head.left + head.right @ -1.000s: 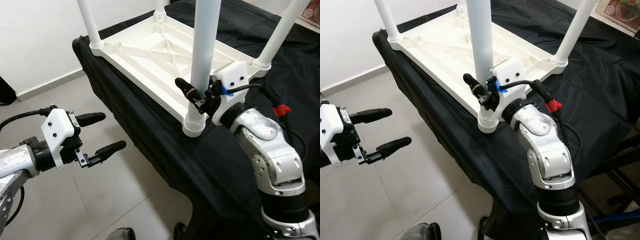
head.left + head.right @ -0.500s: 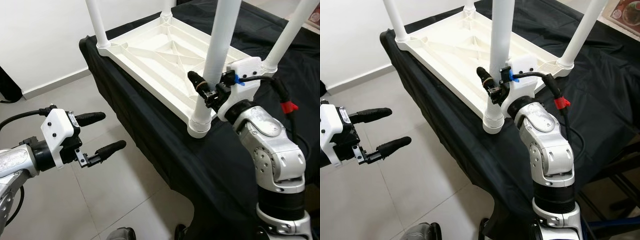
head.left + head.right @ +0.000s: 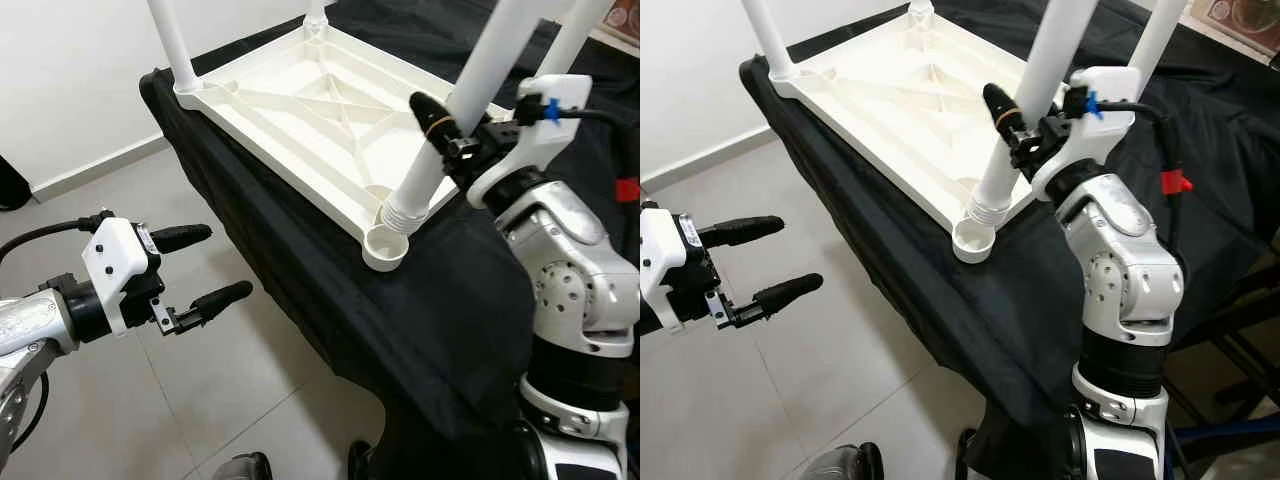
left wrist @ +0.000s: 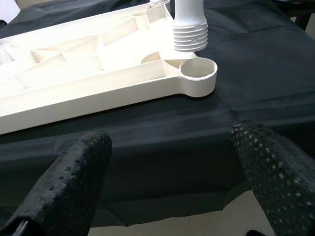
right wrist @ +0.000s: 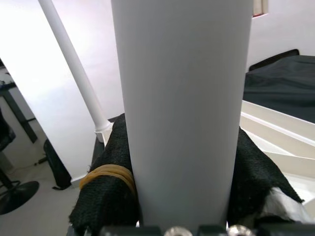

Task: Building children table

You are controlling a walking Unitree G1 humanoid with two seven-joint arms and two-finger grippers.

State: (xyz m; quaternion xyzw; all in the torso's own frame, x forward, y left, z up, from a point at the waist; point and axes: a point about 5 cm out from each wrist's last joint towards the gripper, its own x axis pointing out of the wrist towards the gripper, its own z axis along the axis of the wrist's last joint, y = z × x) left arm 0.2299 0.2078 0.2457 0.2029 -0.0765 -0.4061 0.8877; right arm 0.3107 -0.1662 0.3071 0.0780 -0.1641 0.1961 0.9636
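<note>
- Left eye view: the upside-down white tabletop [image 3: 300, 110] lies on the black-draped desk [image 3: 450, 300], its near corner socket [image 3: 385, 245] standing empty. The right end effector [image 3: 455, 140] is clamped on a white leg [image 3: 470, 100], which tilts away from the socket, its threaded tip just above and beside the socket rim. Another leg [image 3: 172, 45] stands upright at the corner far from the socket. The left end effector [image 3: 200, 268] hovers over the floor, well apart from the socket, fingers spread and empty.
- Right eye view: the same leg [image 3: 1025, 130] leans with its ribbed end near the socket [image 3: 975, 240], not seated.
- Left wrist view: the two black fingertips [image 4: 74, 182] stand wide apart; beyond them the threaded end [image 4: 189, 34] hangs just behind the open socket [image 4: 198, 73].
- Right wrist view: black padded fingers [image 5: 110, 189] press both sides of the leg [image 5: 179, 108].
- Handling, as a judgement: the leg looks like light, stiff, smooth plastic that could slip or twist in the grip. Holding low near the thread suits it; it needs righting before it will screw in.
</note>
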